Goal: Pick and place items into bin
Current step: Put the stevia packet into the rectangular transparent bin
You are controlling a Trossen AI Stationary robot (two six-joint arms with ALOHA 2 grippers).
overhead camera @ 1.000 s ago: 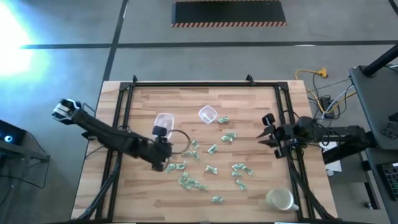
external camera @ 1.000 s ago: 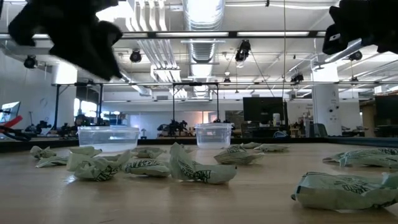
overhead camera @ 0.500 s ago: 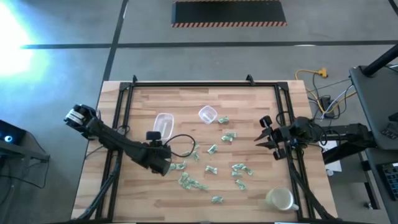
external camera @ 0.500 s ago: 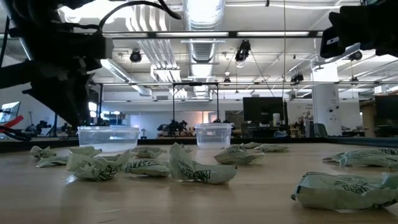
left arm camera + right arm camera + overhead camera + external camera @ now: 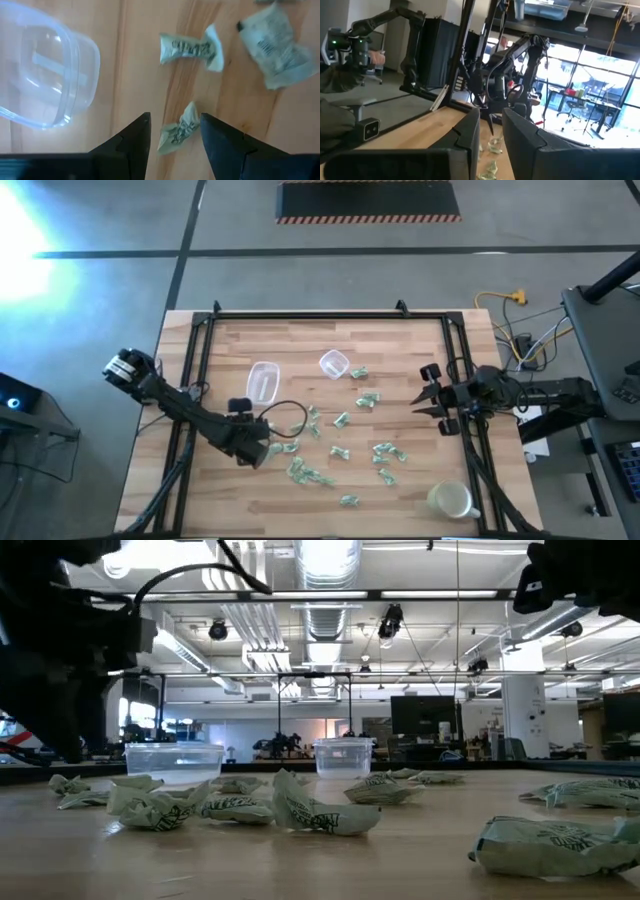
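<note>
Swinging back from the clear bin, the left gripper now hangs open over one wrapped item near the table's centre; the right gripper waits open at the right edge.

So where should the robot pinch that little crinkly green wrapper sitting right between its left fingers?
Probably across the narrow middle of the wrapper, coming straight down from above. It lies flat on the wooden table, with flared crinkly ends and a thinner waist. The open left gripper already straddles it. The clear container sits off to one side, out of the way.
</note>
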